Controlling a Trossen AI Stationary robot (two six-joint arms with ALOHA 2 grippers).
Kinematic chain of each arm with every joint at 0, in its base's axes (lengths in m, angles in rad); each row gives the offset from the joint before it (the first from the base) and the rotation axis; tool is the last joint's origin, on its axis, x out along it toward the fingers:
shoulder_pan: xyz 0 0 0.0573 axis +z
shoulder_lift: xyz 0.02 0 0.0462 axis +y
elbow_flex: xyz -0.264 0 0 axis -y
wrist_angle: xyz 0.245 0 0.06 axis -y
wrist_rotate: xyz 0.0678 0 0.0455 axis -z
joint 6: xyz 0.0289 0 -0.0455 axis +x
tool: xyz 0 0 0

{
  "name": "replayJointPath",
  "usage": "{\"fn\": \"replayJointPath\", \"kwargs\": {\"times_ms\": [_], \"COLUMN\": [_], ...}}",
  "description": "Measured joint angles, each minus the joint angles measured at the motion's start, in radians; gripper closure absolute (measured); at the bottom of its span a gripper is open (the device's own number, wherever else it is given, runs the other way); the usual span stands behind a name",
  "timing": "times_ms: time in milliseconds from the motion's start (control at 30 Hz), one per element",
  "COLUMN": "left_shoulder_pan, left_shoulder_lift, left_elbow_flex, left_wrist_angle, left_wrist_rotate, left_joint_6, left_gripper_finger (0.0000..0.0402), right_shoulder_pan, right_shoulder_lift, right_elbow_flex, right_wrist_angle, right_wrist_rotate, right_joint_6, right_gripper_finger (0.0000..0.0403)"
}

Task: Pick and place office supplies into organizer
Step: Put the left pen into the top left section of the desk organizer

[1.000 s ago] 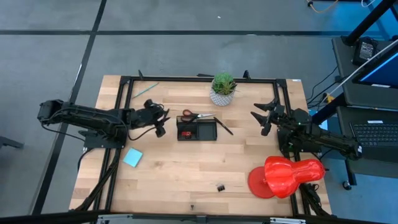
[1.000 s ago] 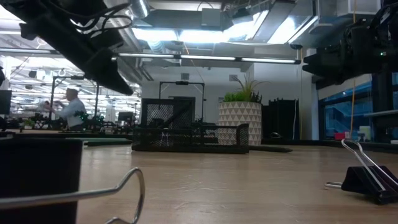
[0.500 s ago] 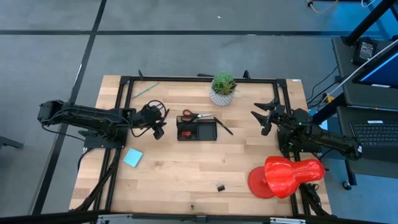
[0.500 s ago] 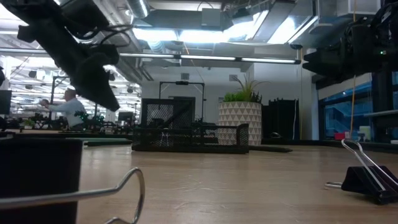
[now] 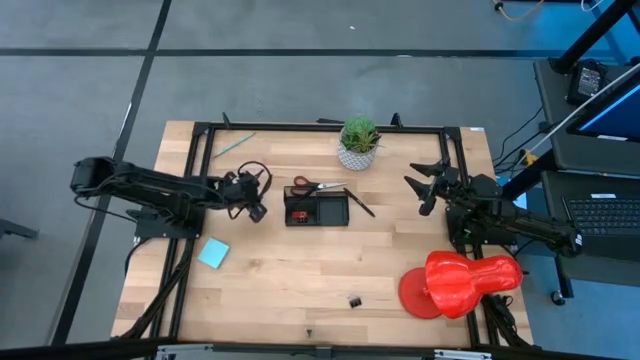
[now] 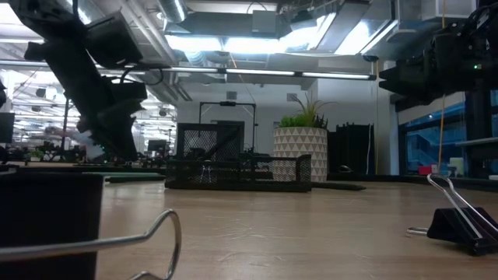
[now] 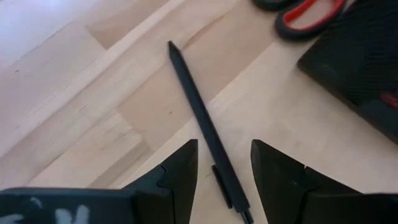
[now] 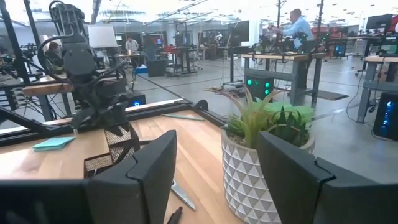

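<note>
My left gripper (image 7: 224,149) hangs open just left of the black mesh organizer (image 5: 316,208), slanting down. Its fingers stand on either side of a thin dark pen (image 7: 199,118) that lies flat on the wood; they do not touch it. Red-handled scissors (image 5: 315,186) lie along the organizer's far side, and another dark pen (image 5: 361,206) lies at its right. A green pencil (image 5: 238,143) lies far left, a light blue notepad (image 5: 213,253) near left, and a black clip (image 5: 354,300) near the front. My right gripper (image 5: 425,190) waits open at the right.
A potted plant (image 5: 358,143) stands behind the organizer. A large red plastic object (image 5: 460,280) sits at the near right. A black frame (image 5: 200,135) runs along the table's far and side edges. Bare wood lies between the organizer and the front edge.
My left gripper has sunk toward the table beside the organizer's left end, tipped to a steeper downward slant and rolled about its own line. Its fingers have stayed open.
</note>
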Motion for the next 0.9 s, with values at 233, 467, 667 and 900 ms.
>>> {"fn": "replayJointPath", "kwargs": {"times_ms": [233,467,667,900], "left_shoulder_pan": [-0.001,-0.002,-0.002,-0.012], "left_shoulder_lift": [0.038,0.116,0.188,0.246], "left_elbow_flex": [0.0,0.0,0.0,0.005], "left_wrist_angle": [0.005,0.045,0.062,0.069], "left_wrist_rotate": [-0.015,-0.019,-0.021,-0.035], "left_joint_6": [-0.05,-0.069,-0.091,-0.151], "left_gripper_finger": [0.0258,0.0258,0.0258,0.0258], "right_shoulder_pan": [0.0,0.0,-0.001,-0.001], "right_shoulder_lift": [0.0,0.0,0.0,0.0], "right_elbow_flex": [0.0,0.0,0.0,0.0], "right_wrist_angle": [0.0,-0.001,-0.002,-0.002], "right_wrist_rotate": [0.0,0.0,0.0,0.0], "right_joint_6": [-0.001,-0.003,-0.003,-0.003], "right_gripper_finger": [0.0179,0.0179,0.0179,0.0179]}}
